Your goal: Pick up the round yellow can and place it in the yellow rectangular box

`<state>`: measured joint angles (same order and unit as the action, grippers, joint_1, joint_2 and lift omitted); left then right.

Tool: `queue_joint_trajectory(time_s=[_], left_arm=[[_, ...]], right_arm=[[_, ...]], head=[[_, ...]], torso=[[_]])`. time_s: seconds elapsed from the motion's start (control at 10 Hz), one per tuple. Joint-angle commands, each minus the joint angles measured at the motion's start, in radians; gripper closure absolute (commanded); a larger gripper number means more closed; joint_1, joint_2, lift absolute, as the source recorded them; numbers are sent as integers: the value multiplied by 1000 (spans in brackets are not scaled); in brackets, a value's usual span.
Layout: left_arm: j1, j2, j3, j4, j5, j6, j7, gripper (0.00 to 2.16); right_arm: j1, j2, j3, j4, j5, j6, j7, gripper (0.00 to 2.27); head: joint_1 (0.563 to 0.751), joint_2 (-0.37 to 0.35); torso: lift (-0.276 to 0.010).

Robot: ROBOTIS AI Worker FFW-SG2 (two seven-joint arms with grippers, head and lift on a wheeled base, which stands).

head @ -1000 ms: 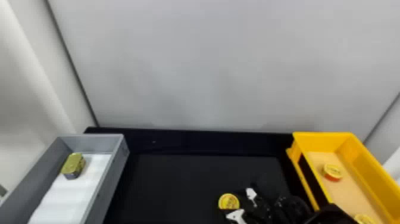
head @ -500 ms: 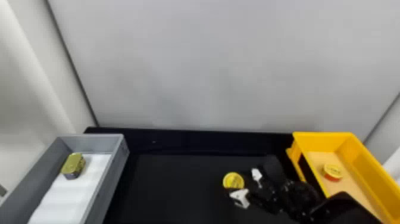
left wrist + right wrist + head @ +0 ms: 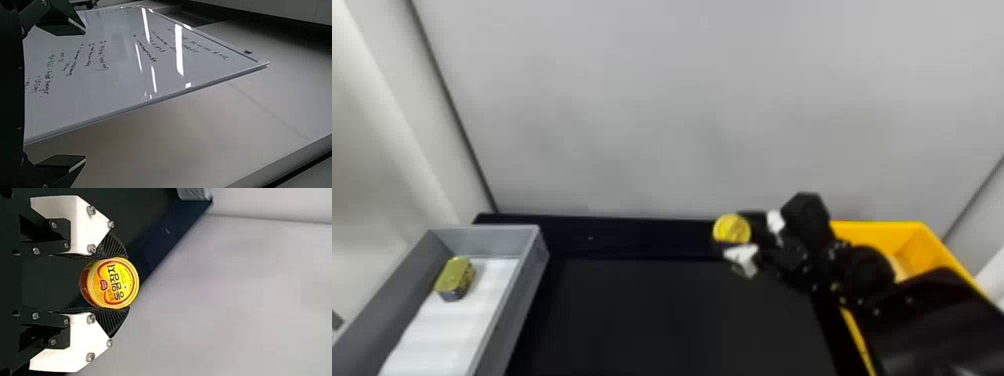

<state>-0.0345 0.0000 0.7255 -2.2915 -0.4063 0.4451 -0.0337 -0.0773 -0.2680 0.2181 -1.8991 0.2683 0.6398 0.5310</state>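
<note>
Yellow round can (image 3: 731,229) clasped in its fingers, the right gripper (image 3: 127,283) has climbed the frame right of centre, leaving the carry to the yellow rectangular box (image 3: 874,237), the left gripper's (image 3: 85,95) fingers parted.

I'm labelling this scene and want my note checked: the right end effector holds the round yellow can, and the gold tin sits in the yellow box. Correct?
Not quite: the head view shows the gold tin in the grey box. The right end effector does hold the round yellow can, as you noted.
</note>
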Motion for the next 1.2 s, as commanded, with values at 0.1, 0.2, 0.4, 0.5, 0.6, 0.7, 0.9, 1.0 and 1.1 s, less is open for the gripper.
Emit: queue_joint_trajectory(time_s=[0.1, 0.2, 0.4, 0.5, 0.6, 0.7, 0.9, 1.0, 1.1], left_arm=[[-1, -3, 5, -25, -6, 28, -5, 130], [-1, -3, 7, -31, -17, 35, -12, 130], [-4, -3, 20, -37, -26, 40, -25, 130], [-5, -3, 27, -39, -28, 40, -28, 130], [-8, -3, 39, -39, -28, 40, -37, 130], [-15, -3, 51, -36, -31, 40, -48, 130], [-42, -3, 93, -5, -16, 38, -101, 130], [-64, -3, 120, 24, 1, 41, -147, 130], [-90, -3, 157, 73, 23, 40, -212, 130]], right_arm=[[-62, 0, -80, -107, 57, 16, -37, 713], [-62, 0, -118, -133, 85, 20, -48, 713], [-59, -3, -184, -176, 135, 32, -61, 713], [-53, -2, -217, -193, 158, 40, -69, 713], [-47, -3, -250, -199, 183, 45, -72, 713], [-35, -3, -284, -199, 200, 49, -74, 713], [-1, -2, -358, -207, 234, 60, -75, 713], [13, -2, -388, -213, 244, 68, -78, 713], [30, 1, -416, -213, 250, 71, -86, 713]], head=[[629, 12], [629, 12], [629, 12], [629, 12], [629, 12], [629, 12], [629, 12], [629, 12], [629, 12]], torso=[[-55], [-55], [-55], [-55], [-55], [-55], [-55], [-55], [-55]])
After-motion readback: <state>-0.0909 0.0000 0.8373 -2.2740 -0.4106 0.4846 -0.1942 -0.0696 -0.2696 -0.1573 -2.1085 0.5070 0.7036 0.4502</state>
